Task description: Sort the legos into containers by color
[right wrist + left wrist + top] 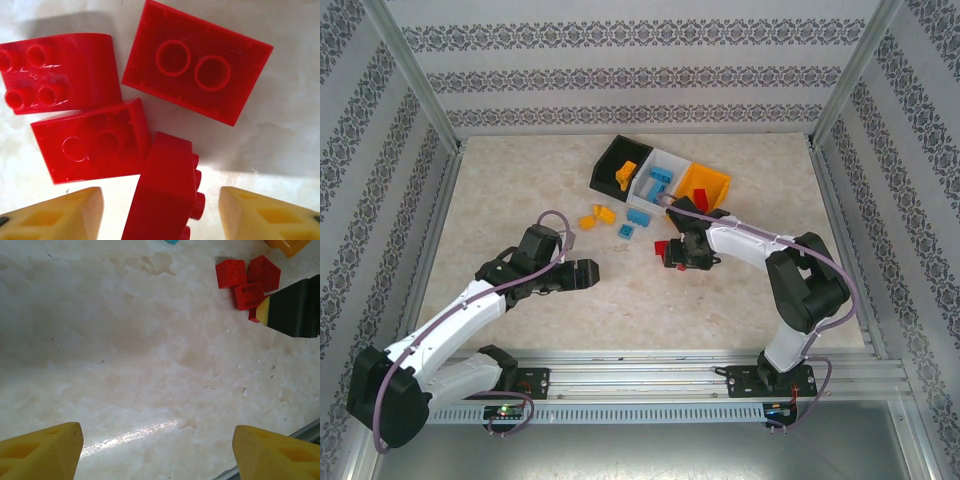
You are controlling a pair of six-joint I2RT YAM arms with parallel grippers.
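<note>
Our left hand (pixel 582 274) hovers low over the bare desk (pixel 500 190) on a long, forward-stretched arm. Its fingers (pixel 40 450) stand well apart with nothing between them. The red legos (pixel 247 280) lie ahead of it and off to its right. Beyond it sit loose yellow legos (pixel 595 217) and blue legos (pixel 638 217). We judge the step in hand to be the pick of a red piece by the right hand (pixel 672 252), which points down into that cluster, its forearm reaching inward from an upright shoulder. From its wrist we see three red pieces lying flat just ahead of it. One red brick (pixel 167 195) is tipped on edge between the fingertips (pixel 270 215) with a gap on either side, so this hand is apart and not yet clamped. The next move calls for closing squarely on that brick without dragging the flat piece just beside it. It then has to lift and carry to the containers (pixel 658 180) just beyond this hand. Yellow already lies in the black bin and blue in the white, so red probably belongs in the orange one.
</note>
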